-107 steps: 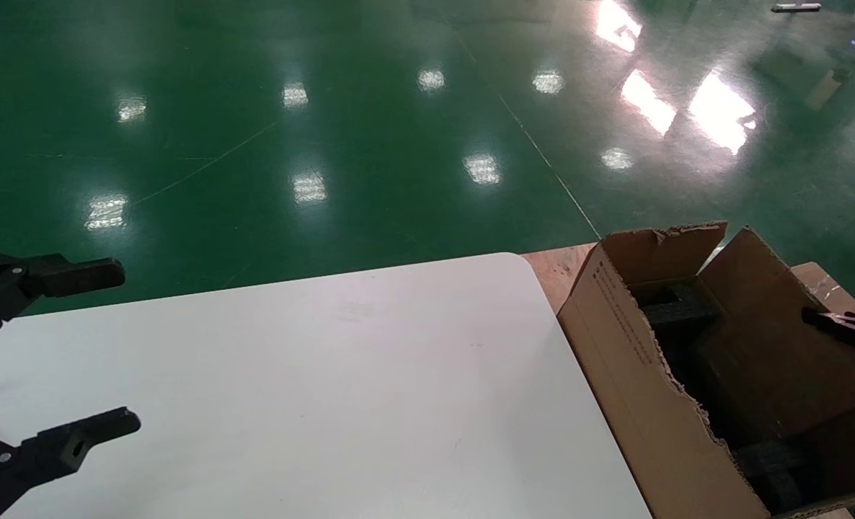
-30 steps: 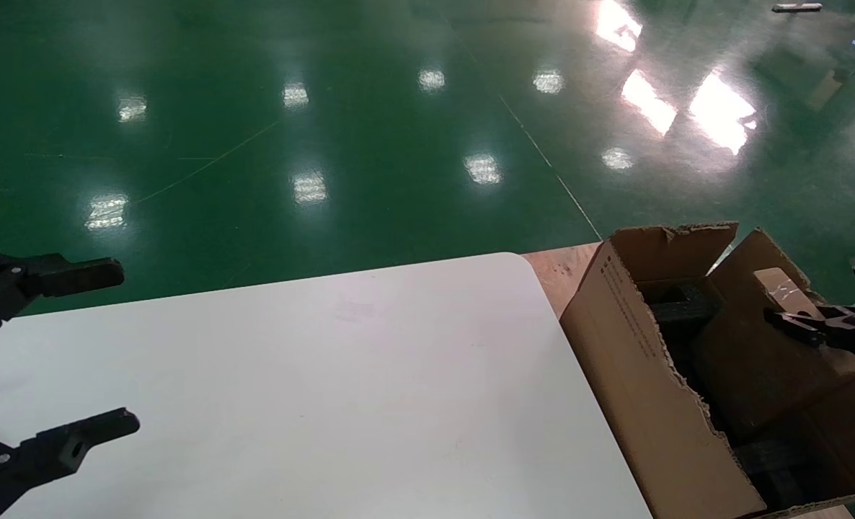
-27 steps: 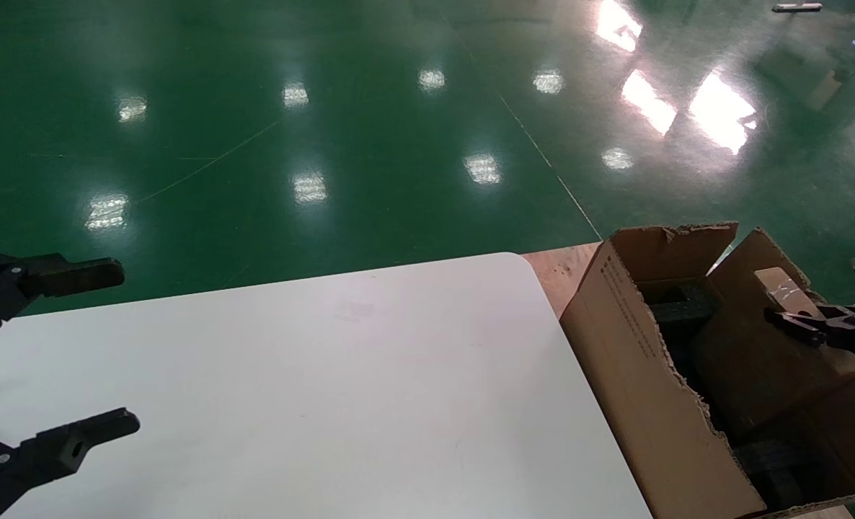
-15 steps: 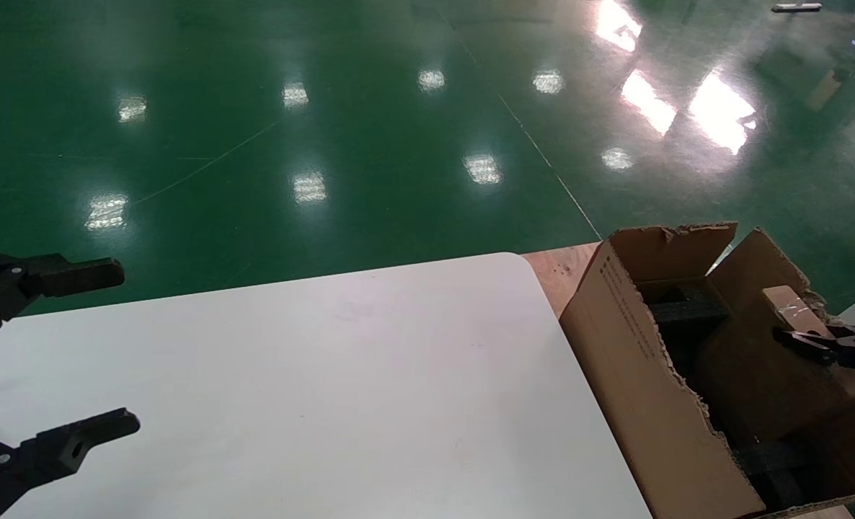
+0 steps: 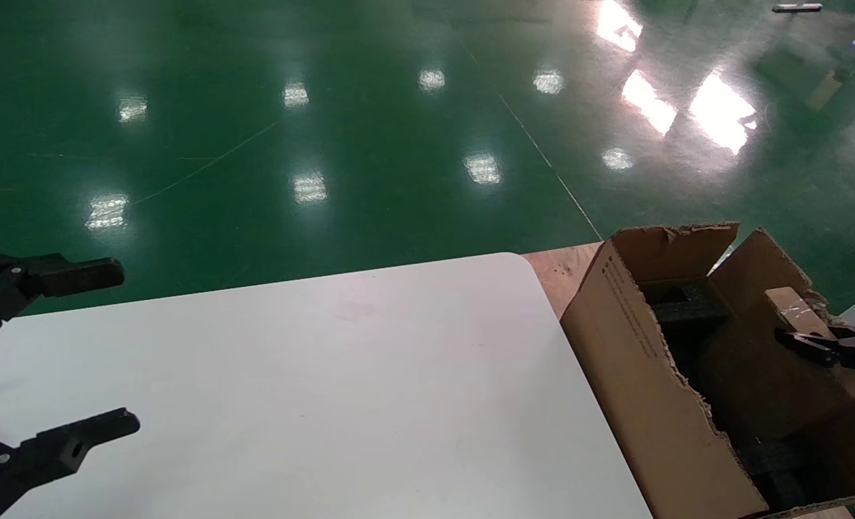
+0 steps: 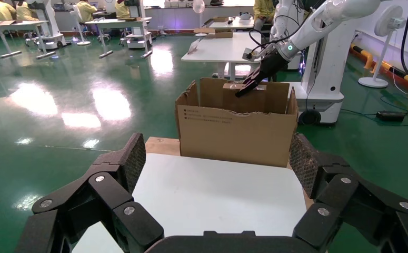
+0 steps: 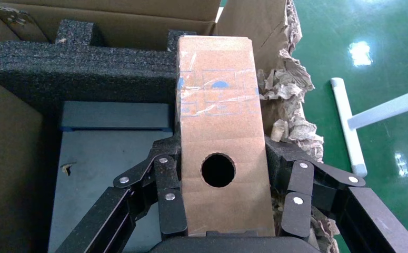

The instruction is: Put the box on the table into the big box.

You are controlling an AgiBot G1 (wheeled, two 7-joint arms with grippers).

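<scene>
While my right gripper [image 7: 220,211] clamps the box [image 7: 220,132] by its long sides inside the carton [image 5: 636,360], I judge it light, stiff cardboard with tape patches that may slip; gripping beside the hole suits it. My left gripper [image 5: 60,353] is parked wide open and empty above the table [image 5: 326,396].

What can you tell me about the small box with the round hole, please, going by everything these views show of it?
The box is a small oblong brown cardboard piece with one round hole in its face and clear tape, over faint blue markings, across its far end. The right gripper is shut on it, fingers pressing both long sides. It is held inside the open big box, above black foam and a dark flat item, beside the torn flap. Whether it touches anything below cannot be seen.
</scene>
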